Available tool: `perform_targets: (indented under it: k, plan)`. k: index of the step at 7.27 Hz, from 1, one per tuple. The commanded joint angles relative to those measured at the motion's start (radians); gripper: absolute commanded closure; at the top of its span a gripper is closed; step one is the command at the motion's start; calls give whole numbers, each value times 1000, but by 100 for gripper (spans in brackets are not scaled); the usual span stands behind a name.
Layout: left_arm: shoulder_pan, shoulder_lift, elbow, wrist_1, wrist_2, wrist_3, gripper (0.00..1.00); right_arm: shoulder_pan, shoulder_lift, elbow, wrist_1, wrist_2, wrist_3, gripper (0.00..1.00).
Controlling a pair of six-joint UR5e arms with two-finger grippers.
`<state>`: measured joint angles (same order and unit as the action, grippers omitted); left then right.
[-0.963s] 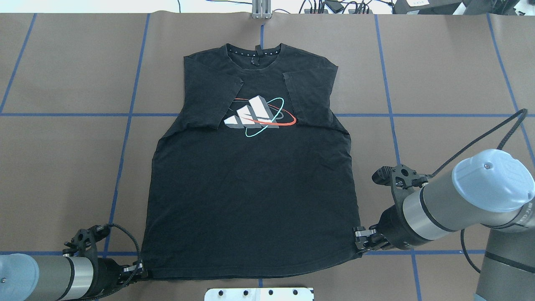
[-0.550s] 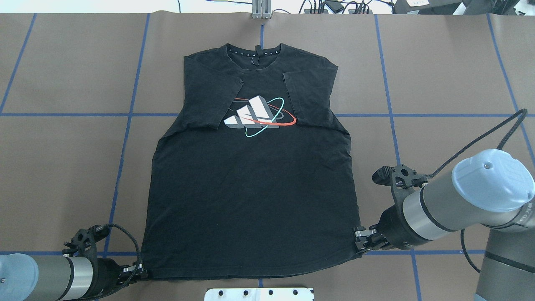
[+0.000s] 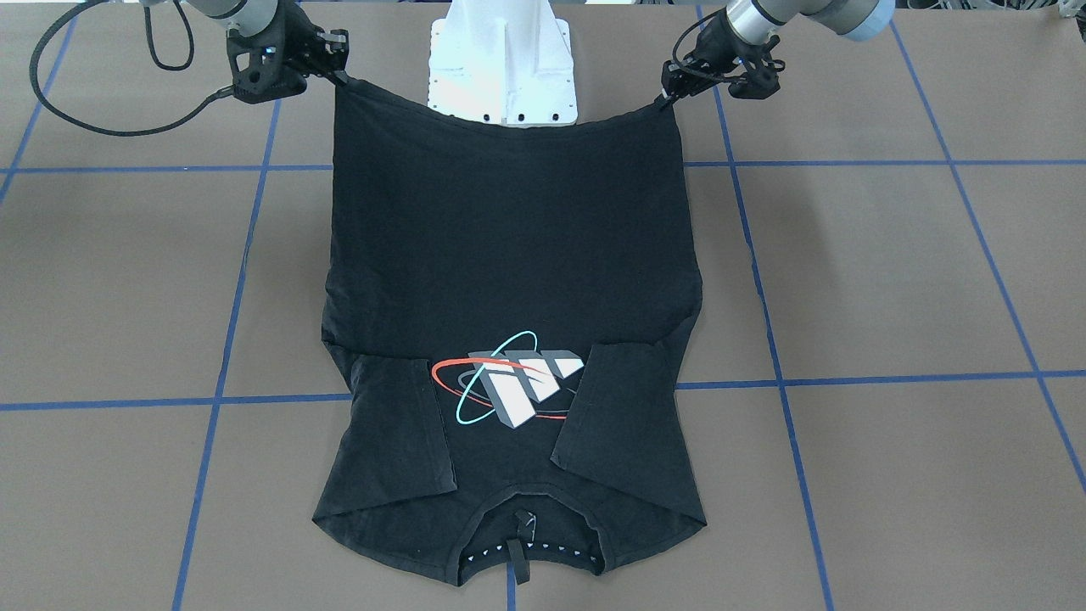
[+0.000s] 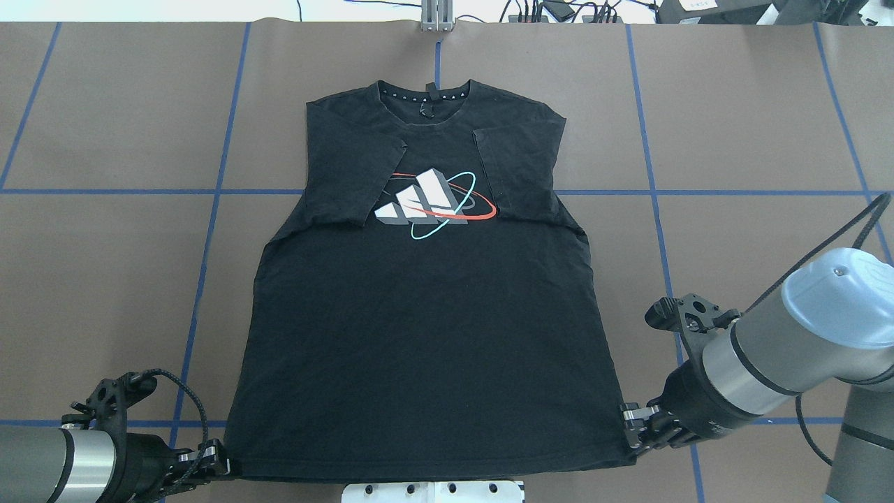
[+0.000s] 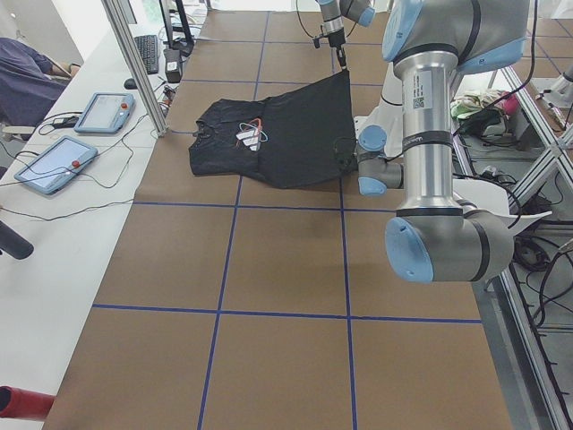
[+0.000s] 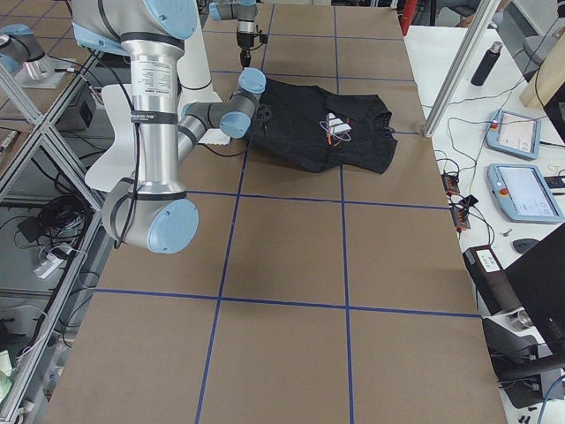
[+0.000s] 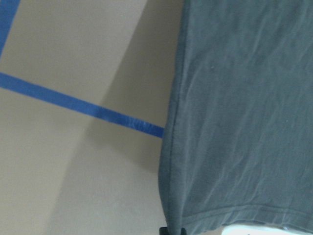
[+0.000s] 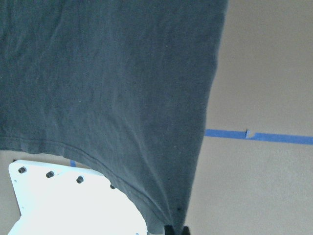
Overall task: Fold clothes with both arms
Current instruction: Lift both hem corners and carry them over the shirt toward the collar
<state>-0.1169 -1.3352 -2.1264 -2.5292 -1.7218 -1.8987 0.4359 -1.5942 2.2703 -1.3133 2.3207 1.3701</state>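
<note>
The black T-shirt (image 4: 426,335) lies print-up, both sleeves folded in over the chest beside the white-grey print (image 4: 422,202). Its collar (image 3: 526,543) rests on the table at the far side. The hem end is raised off the table and stretched taut. My left gripper (image 4: 216,464) is shut on the hem's left corner, and it also shows as the left gripper (image 3: 666,95). My right gripper (image 4: 632,429) is shut on the other hem corner, seen too as the right gripper (image 3: 339,78). The T-shirt (image 7: 244,122) and the T-shirt (image 8: 107,88) hang from each gripper's fingertips in the wrist views.
The white bolted pedestal (image 3: 501,59) stands under the raised hem, between the arms. Brown table paper (image 4: 105,244) with blue tape lines surrounds the shirt. Tablets (image 5: 98,112) and cables lie on a side bench, where a person sits.
Both grippers have moved back toward the robot and slightly outward with the hem corners, raising the hem. The shirt has stretched and its collar slid a little toward the robot.
</note>
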Motion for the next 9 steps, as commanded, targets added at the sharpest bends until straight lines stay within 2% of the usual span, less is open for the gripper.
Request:
perform_targets:
  k: [1, 4, 5, 7, 9]
  plan:
    - [9, 14, -33, -2, -12, 4, 100, 3, -74, 12, 2, 106, 1, 100]
    - [14, 13, -121, 0, -64, 0, 100, 9, -72, 6, 0, 129, 1, 100]
    - [-10, 5, -141, 0, -106, 0, 100, 61, -64, 0, -1, 131, 1, 100]
    - [-152, -28, -141, 0, -166, 9, 100, 185, -53, -6, -3, 132, -9, 100]
    - [-360, -103, -130, 1, -288, 38, 100, 282, 44, -70, -3, 131, -11, 100]
